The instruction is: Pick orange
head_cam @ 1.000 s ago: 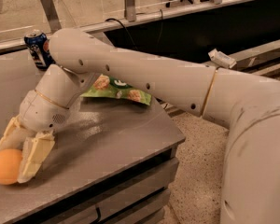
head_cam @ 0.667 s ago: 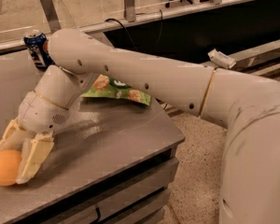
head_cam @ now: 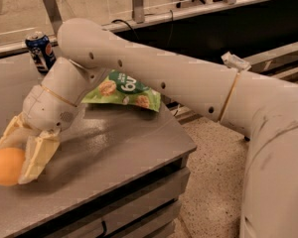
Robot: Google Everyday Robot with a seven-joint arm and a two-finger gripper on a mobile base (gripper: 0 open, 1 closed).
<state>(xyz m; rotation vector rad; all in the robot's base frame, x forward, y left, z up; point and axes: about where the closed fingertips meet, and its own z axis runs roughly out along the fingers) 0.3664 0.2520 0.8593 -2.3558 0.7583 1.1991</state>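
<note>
The orange is a smooth, plain bright orange fruit at the front left of the grey table. My gripper reaches down to it from the long white arm. Its two cream fingers sit on either side of the orange and close on it. The orange's far and right sides are hidden behind the fingers. The orange sits at or just above the table top.
A green snack bag with printed puffs lies at mid-table, partly under the arm. A blue soda can stands at the back left. The table's right edge drops to a speckled floor. A railing runs behind the table.
The gripper and the orange have risen slightly together. The bag and the can have not moved.
</note>
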